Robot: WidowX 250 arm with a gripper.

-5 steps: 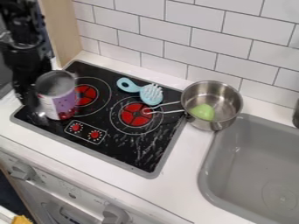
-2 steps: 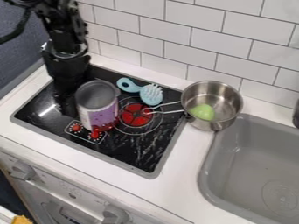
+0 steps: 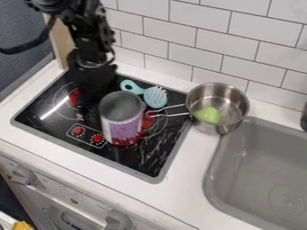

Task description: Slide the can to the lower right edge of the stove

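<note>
- Claw (image 3: pixel 91 101), black: beside purple, grey-topped, red-based cylindrical can (image 3: pixel 123 125); whether open or closed cannot be determined.
- Position: upright, near centre of glossy black stove (image 3: pixel 144 164).
- Handling: likely rigid, light, slippery; hold low to limit tipping.

Bright light overall, with a white streak of glare (image 3: pixel 55 106) on the black stove (image 3: pixel 129 161)

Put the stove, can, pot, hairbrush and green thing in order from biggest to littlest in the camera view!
1. Stove
2. Pot and can: too close to rank
3. Hairbrush
4. Green thing in the pot
</note>
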